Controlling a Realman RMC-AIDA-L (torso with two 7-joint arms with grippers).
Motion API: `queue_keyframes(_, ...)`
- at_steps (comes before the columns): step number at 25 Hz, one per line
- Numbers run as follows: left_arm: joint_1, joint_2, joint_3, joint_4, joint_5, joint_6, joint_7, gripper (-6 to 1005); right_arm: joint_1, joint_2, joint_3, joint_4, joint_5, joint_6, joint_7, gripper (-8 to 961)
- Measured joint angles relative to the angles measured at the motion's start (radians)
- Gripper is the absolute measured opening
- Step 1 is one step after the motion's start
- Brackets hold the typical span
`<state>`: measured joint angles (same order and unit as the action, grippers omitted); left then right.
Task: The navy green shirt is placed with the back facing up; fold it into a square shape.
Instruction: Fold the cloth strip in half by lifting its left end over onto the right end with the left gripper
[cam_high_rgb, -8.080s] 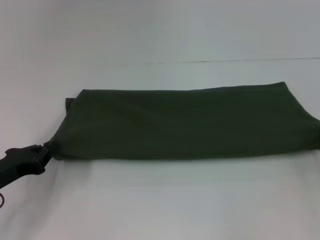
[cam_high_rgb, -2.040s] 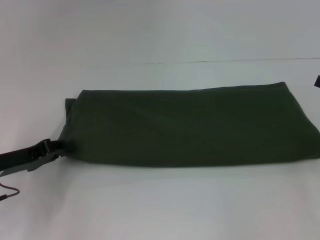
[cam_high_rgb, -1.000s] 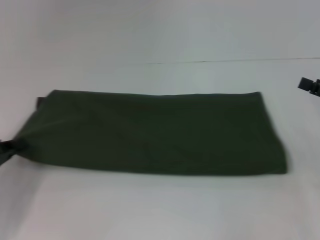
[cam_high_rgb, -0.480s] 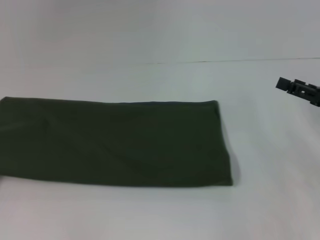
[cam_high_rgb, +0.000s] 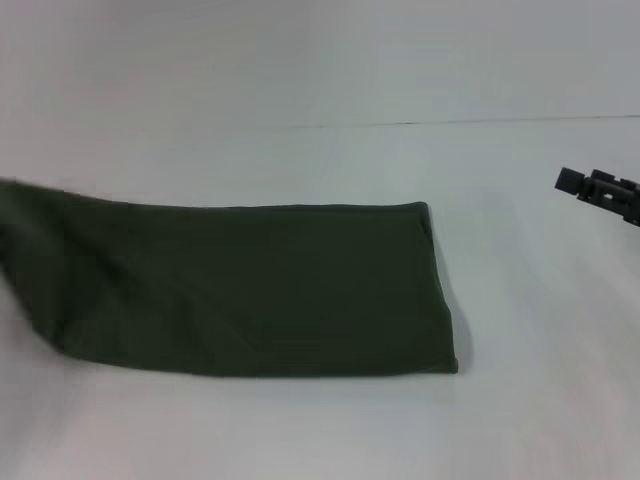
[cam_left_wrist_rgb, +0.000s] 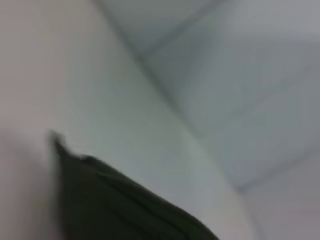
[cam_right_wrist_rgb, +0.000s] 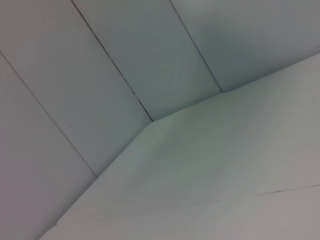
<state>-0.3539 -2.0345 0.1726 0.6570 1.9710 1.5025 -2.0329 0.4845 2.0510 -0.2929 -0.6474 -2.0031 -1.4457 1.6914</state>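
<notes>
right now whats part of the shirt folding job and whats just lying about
Part of the job:
- navy green shirt, folded into a long strip on the table
- right gripper, hovering off to the shirt's right

Just there:
- white table
- nothing else lying about

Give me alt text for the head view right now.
A dark green shirt, folded into a long strip, lies across a white table, its left end lifting out of frame. The right hand hovers at the right edge, clear of the cloth.
</notes>
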Motion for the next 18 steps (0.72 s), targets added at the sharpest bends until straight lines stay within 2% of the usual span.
queue_keyframes(3, -0.072, -0.052, 0.007, 0.007, -0.022, 0.094, 0.027, 19, -0.013, -0.007, 0.002, 0.0, 0.0, -0.02, -0.009, 916)
queue_keyframes(6, -0.169, -0.12, 0.028, -0.007, -0.029, 0.147, 0.064, 22, -0.029, -0.018, 0.006, -0.004, 0.0, -0.048, -0.016, 916)
queue_keyframes(7, -0.19, -0.128, 0.04, -0.028, -0.031, 0.152, 0.078, 26, -0.033, -0.022, 0.006, -0.007, 0.0, -0.059, -0.016, 916)
queue_keyframes(9, -0.248, -0.135, 0.072, -0.122, -0.036, 0.146, 0.125, 34, -0.043, -0.033, 0.007, -0.013, 0.0, -0.078, -0.016, 916)
queue_keyframes(11, -0.305, -0.133, 0.101, -0.273, -0.041, 0.104, 0.2, 42, -0.055, -0.049, 0.007, -0.013, 0.0, -0.09, -0.017, 915)
queue_keyframes(14, -0.36, -0.138, 0.12, -0.509, -0.043, -0.04, 0.369, 53, -0.065, -0.069, 0.004, -0.012, -0.001, -0.095, -0.024, 915)
queue_keyframes(16, -0.378, -0.14, 0.089, -0.669, -0.048, -0.157, 0.499, 61, -0.071, -0.079, 0.003, -0.009, -0.002, -0.095, -0.035, 915)
queue_keyframes(18, -0.379, -0.141, 0.022, -0.828, -0.052, -0.278, 0.66, 69, -0.075, -0.083, 0.003, -0.011, -0.004, -0.095, -0.042, 915)
